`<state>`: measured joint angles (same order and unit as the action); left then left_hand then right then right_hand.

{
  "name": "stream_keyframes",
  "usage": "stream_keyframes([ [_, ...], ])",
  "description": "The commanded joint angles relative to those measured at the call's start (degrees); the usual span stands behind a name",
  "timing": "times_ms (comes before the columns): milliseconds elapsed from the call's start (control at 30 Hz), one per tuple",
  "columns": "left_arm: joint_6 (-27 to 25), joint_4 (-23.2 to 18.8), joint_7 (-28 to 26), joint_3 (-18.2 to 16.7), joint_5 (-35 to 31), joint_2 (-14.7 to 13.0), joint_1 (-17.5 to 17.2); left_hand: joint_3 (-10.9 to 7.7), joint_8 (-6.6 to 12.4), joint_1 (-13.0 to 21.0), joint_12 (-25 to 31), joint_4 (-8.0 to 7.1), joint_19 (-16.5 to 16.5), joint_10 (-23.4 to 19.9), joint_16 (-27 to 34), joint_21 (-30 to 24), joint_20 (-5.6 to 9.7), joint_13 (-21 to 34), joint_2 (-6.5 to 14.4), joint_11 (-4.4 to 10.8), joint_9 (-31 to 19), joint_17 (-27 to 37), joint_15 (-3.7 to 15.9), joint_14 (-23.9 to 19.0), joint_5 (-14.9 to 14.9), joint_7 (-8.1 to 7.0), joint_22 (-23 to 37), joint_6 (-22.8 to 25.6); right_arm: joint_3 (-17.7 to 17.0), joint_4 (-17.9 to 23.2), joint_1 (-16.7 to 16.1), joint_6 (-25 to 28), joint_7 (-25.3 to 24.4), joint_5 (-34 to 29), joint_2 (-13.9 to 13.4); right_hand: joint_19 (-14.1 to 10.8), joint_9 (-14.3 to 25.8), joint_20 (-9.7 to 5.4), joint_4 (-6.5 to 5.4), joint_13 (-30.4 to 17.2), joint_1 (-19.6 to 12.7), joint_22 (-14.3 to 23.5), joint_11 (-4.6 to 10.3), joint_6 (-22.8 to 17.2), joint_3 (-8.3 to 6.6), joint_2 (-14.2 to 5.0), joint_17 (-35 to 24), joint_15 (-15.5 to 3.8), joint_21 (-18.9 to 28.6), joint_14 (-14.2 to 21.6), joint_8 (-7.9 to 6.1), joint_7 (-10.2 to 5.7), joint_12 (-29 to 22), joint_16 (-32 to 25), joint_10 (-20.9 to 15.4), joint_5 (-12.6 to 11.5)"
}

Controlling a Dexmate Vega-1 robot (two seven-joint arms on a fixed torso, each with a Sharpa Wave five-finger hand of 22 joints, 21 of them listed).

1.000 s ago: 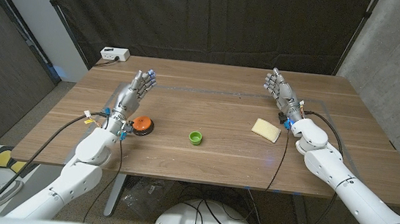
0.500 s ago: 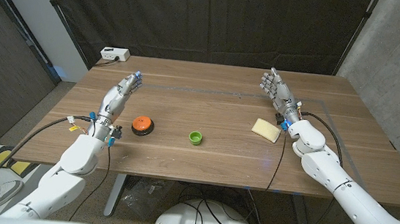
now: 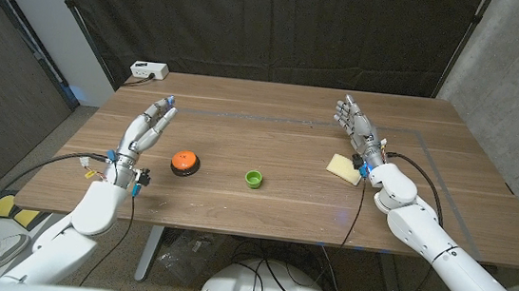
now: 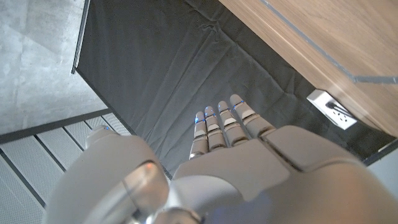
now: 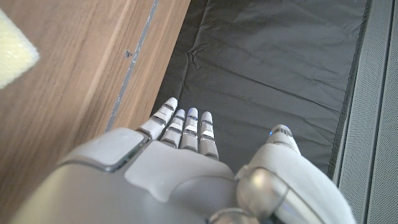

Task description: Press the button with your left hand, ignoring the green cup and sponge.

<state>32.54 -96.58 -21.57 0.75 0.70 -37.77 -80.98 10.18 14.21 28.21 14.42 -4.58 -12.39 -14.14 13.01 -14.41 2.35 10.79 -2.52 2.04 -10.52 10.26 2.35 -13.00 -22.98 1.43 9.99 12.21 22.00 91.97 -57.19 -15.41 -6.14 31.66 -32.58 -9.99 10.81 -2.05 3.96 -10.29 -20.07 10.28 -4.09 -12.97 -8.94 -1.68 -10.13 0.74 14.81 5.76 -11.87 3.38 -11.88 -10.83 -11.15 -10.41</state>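
Note:
The button, orange on a black base, sits on the wooden table left of centre. My left hand is raised to the left of it, apart from it, fingers straight and spread, holding nothing; the left wrist view shows its back with fingers extended. A small green cup stands near the table's middle. The yellow sponge lies to the right, its corner in the right wrist view. My right hand is raised just behind the sponge, open and empty.
A white power strip lies at the table's back left corner, also seen as a white box in the left wrist view. A black curtain hangs behind the table. Cables run along both forearms.
My left hand has shifted slightly leftward. The right hand has drifted slightly toward the sponge.

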Motion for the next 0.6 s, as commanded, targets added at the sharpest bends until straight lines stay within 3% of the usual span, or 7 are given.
stream_keyframes([
  [33,-7.62,-4.76,-8.22,-4.49,-15.06,-0.46,-5.13,0.55,0.36,0.74,0.23,0.01,-0.74,-0.92,-0.28,0.03,1.06,0.27,0.28,-0.02,-0.30,0.16,0.14,-0.85,-0.32,-0.08,0.21,0.74,0.01,3.01,-1.93,0.40,-2.50,-2.25,-0.77,-0.43,0.08,-1.80,0.01,-0.18,0.05,0.06,0.17,0.53,-0.20,0.04,-0.15,0.08,-0.36,0.64,0.31,-0.10,-0.28,-0.08,-0.45,-0.14],
  [333,-14.20,-8.98,-10.08,-6.08,-20.28,-1.38,-8.53,0.60,0.32,1.14,0.14,0.11,-1.10,-1.33,-0.37,0.11,1.11,0.27,0.48,0.26,-0.30,0.17,0.26,-1.23,-0.61,-0.21,0.22,1.19,0.65,2.66,-0.67,0.73,-1.54,-2.38,-0.36,-0.72,0.06,-1.81,-0.15,-0.17,0.62,0.07,0.25,0.51,0.14,0.29,-0.23,-0.01,-0.45,0.87,0.38,-0.14,-0.37,-0.15,-0.75,-0.04],
  [600,-22.07,-11.97,-12.70,-5.50,-28.01,-2.55,-9.53,0.58,0.45,1.64,0.18,0.18,-1.93,-2.24,-0.25,0.05,1.17,0.28,0.90,0.51,-0.31,0.18,0.51,-2.28,-0.97,-0.43,0.24,2.21,1.29,2.50,-0.12,1.22,-1.58,-2.65,0.21,-0.78,0.05,-1.76,-0.21,-0.17,0.90,0.07,0.20,0.47,0.33,0.44,-0.25,0.02,-0.56,0.96,0.41,-0.12,-0.38,-0.15,-0.84,-0.01],
])
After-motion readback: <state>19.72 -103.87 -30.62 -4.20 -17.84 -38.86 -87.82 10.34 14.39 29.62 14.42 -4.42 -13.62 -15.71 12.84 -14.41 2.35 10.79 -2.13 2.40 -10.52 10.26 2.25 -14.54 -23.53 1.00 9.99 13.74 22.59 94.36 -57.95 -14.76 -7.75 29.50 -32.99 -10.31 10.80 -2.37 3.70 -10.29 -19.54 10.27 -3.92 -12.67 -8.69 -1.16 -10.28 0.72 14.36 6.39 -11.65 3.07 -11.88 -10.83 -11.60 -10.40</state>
